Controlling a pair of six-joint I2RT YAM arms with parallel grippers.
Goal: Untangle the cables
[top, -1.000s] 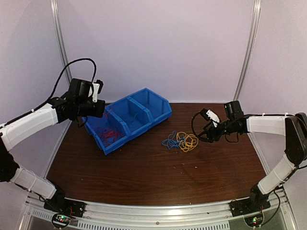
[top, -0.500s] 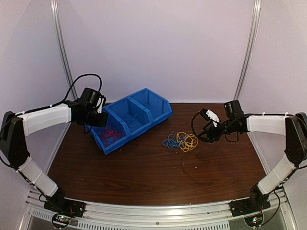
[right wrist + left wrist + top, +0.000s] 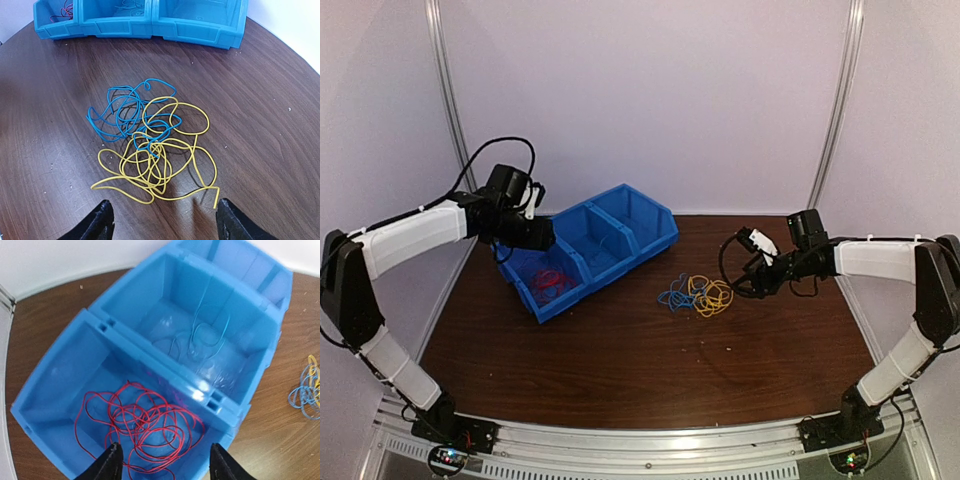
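Note:
A red cable [image 3: 145, 425] lies coiled in the end compartment of the blue bin [image 3: 60, 375], also seen from above as a red cable [image 3: 552, 282]. A thin blue cable [image 3: 207, 335] lies in the middle compartment. My left gripper [image 3: 166, 462] hangs open over the red coil, holding nothing; from above it [image 3: 544, 240] is at the bin's left end. On the table a blue cable [image 3: 127, 112] and a yellow cable [image 3: 160, 162] lie tangled together. My right gripper [image 3: 166, 220] stands open just short of them, to their right [image 3: 748, 278].
The blue bin [image 3: 620, 228] has three compartments and sits at the back left of the brown table [image 3: 620, 370]. The third, far compartment [image 3: 240, 265] looks bare. The tangle [image 3: 696, 296] lies mid-table, right of the bin. White walls and metal posts enclose the table.
My left arm has swung right and lowered over the bin's end compartment, and its jaws have opened. The right arm and the tangle on the table have not moved.

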